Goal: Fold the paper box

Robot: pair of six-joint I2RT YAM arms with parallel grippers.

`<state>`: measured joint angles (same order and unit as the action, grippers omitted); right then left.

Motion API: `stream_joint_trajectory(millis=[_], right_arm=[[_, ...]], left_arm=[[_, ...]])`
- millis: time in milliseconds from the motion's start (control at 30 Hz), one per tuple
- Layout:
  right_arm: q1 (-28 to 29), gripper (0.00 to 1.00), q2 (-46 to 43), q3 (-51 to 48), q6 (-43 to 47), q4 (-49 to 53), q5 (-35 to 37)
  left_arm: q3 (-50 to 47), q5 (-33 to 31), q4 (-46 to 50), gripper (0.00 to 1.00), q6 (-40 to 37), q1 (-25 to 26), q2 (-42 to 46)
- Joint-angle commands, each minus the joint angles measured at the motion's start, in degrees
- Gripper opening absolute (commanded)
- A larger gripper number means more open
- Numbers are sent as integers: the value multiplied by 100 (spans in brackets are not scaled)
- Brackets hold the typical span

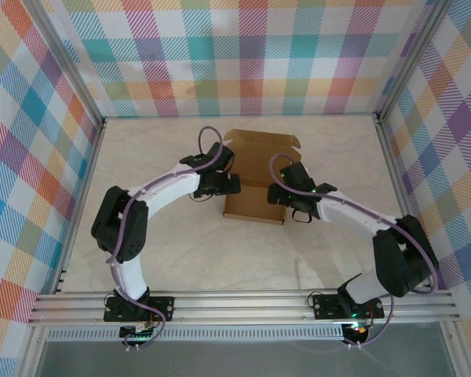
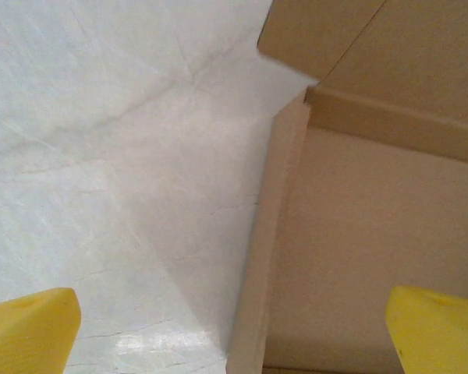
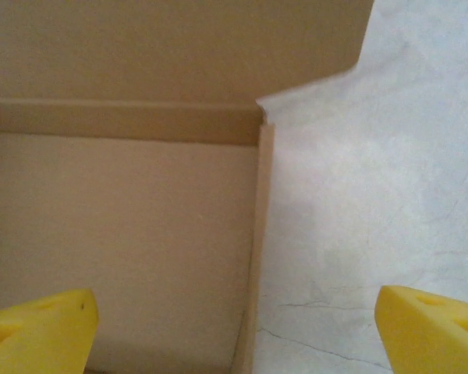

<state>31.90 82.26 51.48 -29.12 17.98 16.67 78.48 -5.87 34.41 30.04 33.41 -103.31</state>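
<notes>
The paper box point(image 1: 255, 174) is plain brown cardboard, standing as an open tray in the middle of the table with its lid flap raised at the far end. My left gripper point(image 1: 228, 185) is at the box's left wall and my right gripper point(image 1: 286, 195) at its right wall. In the left wrist view the left gripper point(image 2: 234, 336) is open, and its yellow fingertips point(image 2: 30, 327) straddle the upright left wall point(image 2: 279, 226) without touching it. In the right wrist view the right gripper point(image 3: 234, 335) is open in the same way, one fingertip point(image 3: 36, 331) over the box floor and the other over the table beside the right wall point(image 3: 259, 234).
The table top point(image 1: 165, 251) is pale and marble-patterned. Plaid walls point(image 1: 39, 157) enclose it on the left, back and right. An aluminium rail point(image 1: 243, 305) carrying both arm bases runs along the near edge.
</notes>
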Motion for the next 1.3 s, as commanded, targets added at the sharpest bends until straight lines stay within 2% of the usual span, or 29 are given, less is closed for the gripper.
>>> stream_joint_trajectory(millis=[0,100,167,267,467,733,767,867,1000,1067,1267], right_arm=[[-3,92,-514,34,686,-67,57],[-199,92,-788,240,977,209,-252],[-370,92,-860,491,1115,536,-465],[-590,92,-894,970,1468,1029,-688],[-1150,92,-873,1566,2043,1398,-1580],[-1301,91,-856,1587,2148,1478,-1837],[-1300,91,-851,1561,2135,1476,-1858],[-1300,91,-854,1463,2058,1429,-1930],[-1300,91,-897,1358,1997,1401,-1940],[-1300,91,-909,1329,1993,1387,-1926],[-1305,91,-905,1296,1981,1386,-1922]], left_arm=[[4,328,-488,100,-355,-247,558],[242,734,-408,97,-690,-582,542],[471,874,-355,89,-1058,-705,497],[1130,1135,-3,82,-2021,-765,243],[2862,1287,1160,71,-3585,-868,-834],[4956,1944,2740,61,-5204,-1072,-2154],[5033,2008,2750,60,-5290,-1099,-2227],[5298,2110,2835,45,-5489,-1193,-2447],[5704,2324,3075,43,-5542,-1300,-2685],[5766,2459,3120,36,-5575,-1308,-2725],[5794,2827,3080,39,-5562,-1311,-2780]])
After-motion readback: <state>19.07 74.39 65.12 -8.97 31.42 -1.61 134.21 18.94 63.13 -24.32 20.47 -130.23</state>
